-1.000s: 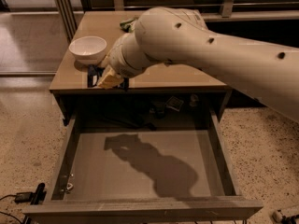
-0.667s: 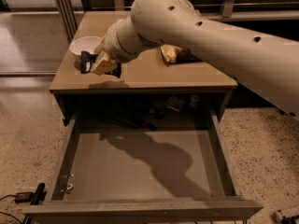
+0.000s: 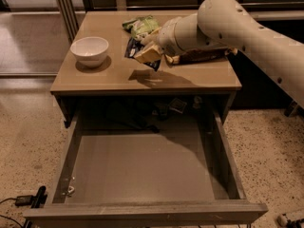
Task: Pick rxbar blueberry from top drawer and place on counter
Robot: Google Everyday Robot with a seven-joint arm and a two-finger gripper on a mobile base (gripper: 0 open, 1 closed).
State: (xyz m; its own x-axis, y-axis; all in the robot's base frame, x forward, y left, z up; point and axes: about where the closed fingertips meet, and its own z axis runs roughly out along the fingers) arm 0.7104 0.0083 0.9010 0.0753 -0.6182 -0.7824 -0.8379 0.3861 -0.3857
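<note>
Above counter [image 3: 95, 80], rxbar blueberry [image 3: 132, 47] in hand [image 3: 146, 55]

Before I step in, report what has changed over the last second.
The pincer, shut on the bar, carried it right and toward the back, from beside the bowl to the middle of the counter, near the green bag. Nothing was let go. The bowl, the green bag, the brown bag and the open drawer stayed put.
</note>
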